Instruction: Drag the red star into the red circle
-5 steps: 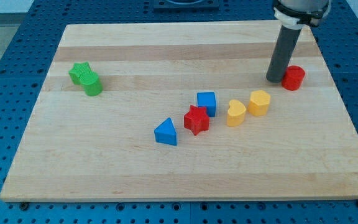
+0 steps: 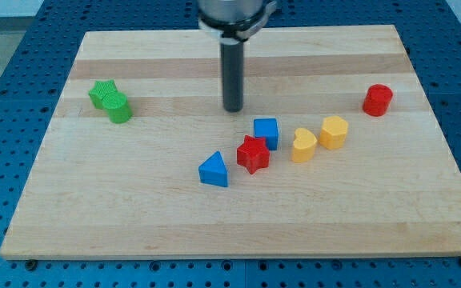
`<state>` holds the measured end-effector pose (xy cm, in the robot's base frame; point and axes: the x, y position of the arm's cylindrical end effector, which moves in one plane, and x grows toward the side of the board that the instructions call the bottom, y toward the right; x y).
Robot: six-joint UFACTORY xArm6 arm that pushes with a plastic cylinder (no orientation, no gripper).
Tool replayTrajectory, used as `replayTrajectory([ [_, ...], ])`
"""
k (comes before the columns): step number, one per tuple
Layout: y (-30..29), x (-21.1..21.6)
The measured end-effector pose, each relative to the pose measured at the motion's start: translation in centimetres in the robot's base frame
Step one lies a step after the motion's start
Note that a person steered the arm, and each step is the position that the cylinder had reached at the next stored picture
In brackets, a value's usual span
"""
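The red star [image 2: 253, 154] is a small, chunky block with stubby points, flat on top, a deep even red with darker sides. It lies on the wooden board [image 2: 134, 216], below my tip [image 2: 233, 109] and slightly toward the view's right, clearly apart from it. A blue cube [image 2: 266, 132] sits just beside the star's upper right corner, so close that I cannot tell whether they touch; this cube is the block nearest my tip, down and to the right of it. A blue triangle [image 2: 214, 170] lies just left of the star and lower, with a narrow gap between them.

The red circle [image 2: 378, 100], a short red cylinder, stands far to the right of my tip, at about the same height in the view, well apart from the star. Between it and the star a yellow heart and a yellow hexagon lie in a rising line, near each other.

Far to my tip's left a green star [image 2: 102, 93] and a green round block [image 2: 119, 109] press together.

I can read no writing or label on any block or on the board.

My rod comes straight down from the view's top, upright, its dark end resting on bare wood. I have no pincer to open or close; the tip touches no block and holds nothing.
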<state>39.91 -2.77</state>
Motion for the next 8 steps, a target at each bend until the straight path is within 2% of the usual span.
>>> replayTrajectory([
  [2, -2.5, 6.9],
  [4, -0.9, 11.6],
  [6, 4.4, 11.9],
  [7, 5.0, 10.4],
  [8, 4.6, 6.1],
])
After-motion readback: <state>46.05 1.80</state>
